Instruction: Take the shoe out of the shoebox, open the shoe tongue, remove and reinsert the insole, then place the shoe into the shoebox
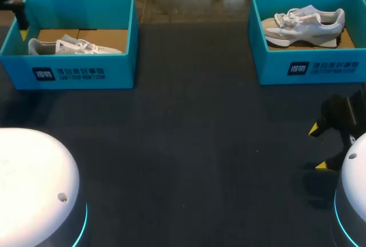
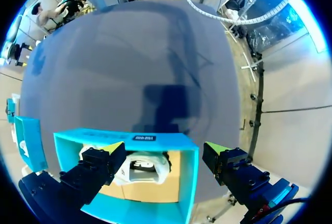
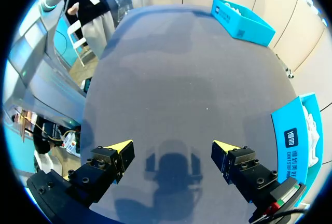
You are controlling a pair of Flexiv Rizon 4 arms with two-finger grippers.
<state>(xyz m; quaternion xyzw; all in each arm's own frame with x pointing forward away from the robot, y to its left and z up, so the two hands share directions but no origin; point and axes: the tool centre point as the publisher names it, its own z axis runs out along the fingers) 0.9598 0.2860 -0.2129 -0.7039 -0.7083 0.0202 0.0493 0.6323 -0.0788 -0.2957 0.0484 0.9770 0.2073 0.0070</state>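
The left wrist view shows the left gripper [image 2: 165, 149] — fingers apart, with the left shoebox [image 2: 189, 182] just ahead of them and its white sneaker [image 2: 142, 167] partly hidden behind one finger. The head view shows the right shoebox [image 1: 309, 70] holding a second sneaker [image 1: 303, 25], and the right gripper [image 1: 319, 147] cut off at the edge — its own wrist view shows its fingers apart over the dark tabletop [image 3: 181, 79].

Head view overhead; wrist views low; all share left shoebox [image 1: 120, 71].
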